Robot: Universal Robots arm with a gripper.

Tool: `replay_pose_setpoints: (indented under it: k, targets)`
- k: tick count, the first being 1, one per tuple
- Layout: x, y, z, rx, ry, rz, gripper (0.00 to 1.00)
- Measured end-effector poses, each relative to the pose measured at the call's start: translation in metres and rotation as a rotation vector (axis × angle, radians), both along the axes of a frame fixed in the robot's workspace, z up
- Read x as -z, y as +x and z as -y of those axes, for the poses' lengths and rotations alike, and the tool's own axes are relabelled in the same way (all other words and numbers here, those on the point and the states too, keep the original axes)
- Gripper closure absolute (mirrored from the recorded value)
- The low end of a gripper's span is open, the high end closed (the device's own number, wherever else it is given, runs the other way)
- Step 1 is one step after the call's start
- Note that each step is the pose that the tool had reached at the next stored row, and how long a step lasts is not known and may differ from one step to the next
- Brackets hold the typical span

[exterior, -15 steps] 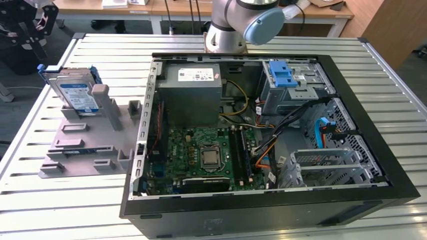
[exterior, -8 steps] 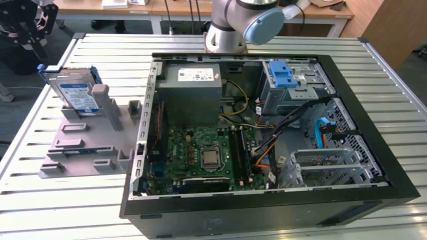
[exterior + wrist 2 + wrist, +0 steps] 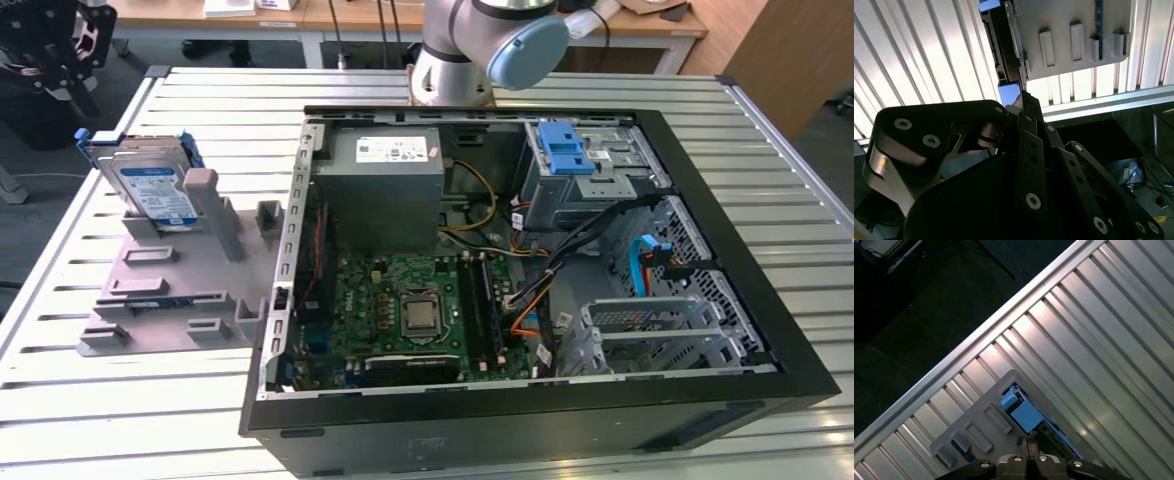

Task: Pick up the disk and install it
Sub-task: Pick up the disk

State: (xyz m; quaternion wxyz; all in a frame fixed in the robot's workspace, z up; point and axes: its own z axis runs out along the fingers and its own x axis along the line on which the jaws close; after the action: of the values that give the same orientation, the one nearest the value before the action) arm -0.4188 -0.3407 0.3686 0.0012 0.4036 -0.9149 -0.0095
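Nearest in the exterior view is the slatted metal desk (image 3: 120,420), and on it sits the open black computer case (image 3: 534,420) with its side panel off. Inside, the green motherboard (image 3: 400,300) lies flat in the near half. Further back stands the grey power-supply box (image 3: 387,175), and to the exterior view's right of that is the blue-latched drive cage (image 3: 587,170).

Out on the exterior view's left, beside the case, a grey slotted holder (image 3: 167,290) rests on the desk. At its far end stands the disk (image 3: 150,185), upright on edge in the holder. Its white-and-blue label faces the near side and its blue carrier frames it.

Beyond the case, at the far edge, my arm (image 3: 461,50) rises from its base.

In the first wrist view my pincer (image 3: 1027,444) has its two tips pressed together with nothing between them. It points down at the blue end of the disk's carrier in the holder. The tips do not touch the carrier.

In the second wrist view the disk shows edge-on, seated in its slot.
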Motion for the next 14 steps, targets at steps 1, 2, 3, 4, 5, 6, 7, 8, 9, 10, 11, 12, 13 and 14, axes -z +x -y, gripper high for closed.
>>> replay_pose_setpoints:
  k: [1,2,3,4,5,6,7,8,9,10,11,12,13,14]
  targets:
    - [0.0000,0.0000,0.0000,-0.011,0.0017,0.0014,0.90]
    - [0.0000,0.0000,0.0000,-0.024,0.0033,0.0026,0.90]
    - [0.0001,0.0000,0.0000,-0.039,0.0045,0.0039,0.90]
    - [0.0002,0.0001,0.0000,-0.055,0.0051,0.0049,0.90]
    - [0.0002,0.0001,0.0000,-0.071,0.0053,0.0057,0.90]
    - [0.0003,0.0001,0.0001,-0.089,0.0053,0.0064,0.90]
    - [0.0003,0.0001,0.0001,-0.107,0.0053,0.0073,0.90]
    - [0.0004,0.0001,0.0001,-0.125,0.0052,0.0084,0.90]
    - [0.0005,0.0001,0.0001,-0.142,0.0053,0.0094,0.90]
    - [0.0007,0.0001,0.0001,-0.161,0.0053,0.0106,0.90]
    - [0.0008,0.0001,0.0001,-0.179,0.0053,0.0117,0.90]
    - [0.0009,0.0000,0.0001,-0.196,0.0052,0.0131,0.90]
    - [0.0010,0.0000,0.0001,-0.212,0.0051,0.0147,0.90]
    - [0.0011,0.0000,0.0001,-0.229,0.0052,0.0164,0.90]
